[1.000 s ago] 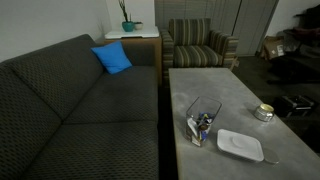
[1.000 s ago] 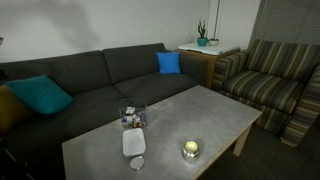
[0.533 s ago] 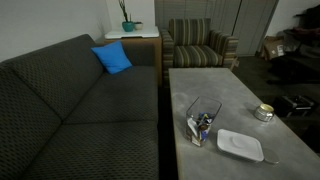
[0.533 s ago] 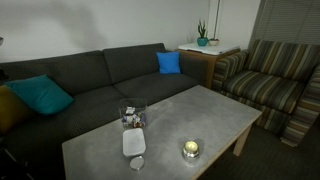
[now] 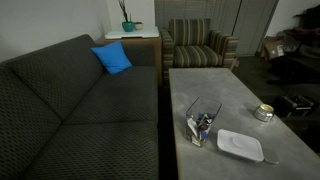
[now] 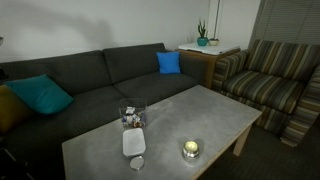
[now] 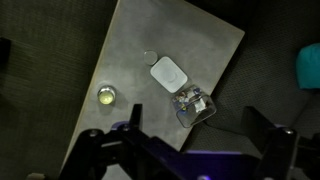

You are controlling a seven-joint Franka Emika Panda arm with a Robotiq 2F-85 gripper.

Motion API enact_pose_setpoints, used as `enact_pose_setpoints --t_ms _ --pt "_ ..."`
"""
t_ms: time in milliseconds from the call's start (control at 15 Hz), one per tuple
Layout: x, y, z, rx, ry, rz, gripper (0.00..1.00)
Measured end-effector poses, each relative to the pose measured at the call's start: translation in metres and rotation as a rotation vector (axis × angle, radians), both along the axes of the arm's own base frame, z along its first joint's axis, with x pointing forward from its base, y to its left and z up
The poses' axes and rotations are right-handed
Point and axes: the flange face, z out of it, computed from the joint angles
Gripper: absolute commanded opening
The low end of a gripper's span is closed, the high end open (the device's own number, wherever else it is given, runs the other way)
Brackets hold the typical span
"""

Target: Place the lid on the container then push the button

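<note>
Table (image 6: 215,108): white lid (image 6: 134,142) lies flat just beside clear container (image 6: 132,117), which stands uncovered. Gripper (image 7: 192,135): high above table, jaws spread wide, holding nothing.

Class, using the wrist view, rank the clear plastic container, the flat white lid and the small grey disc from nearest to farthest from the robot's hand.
1. Clear plastic container: on the grey table, just ahead of the open hand.
2. Flat white rounded-square lid: next beyond the container, lying flat.
3. Small grey disc: farthest, past the lid's far corner.
</note>
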Motion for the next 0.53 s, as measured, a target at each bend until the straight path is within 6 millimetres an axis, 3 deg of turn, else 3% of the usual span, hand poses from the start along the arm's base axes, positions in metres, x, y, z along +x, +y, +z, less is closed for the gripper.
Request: enact_pose_setpoints --t_ms 200,533 --pt "0.021 0.013 -0.028 0.015 0.044 0.048 1.00" --pt "0.016 0.011 -0.012 0.013 0.010 0.035 1.00"
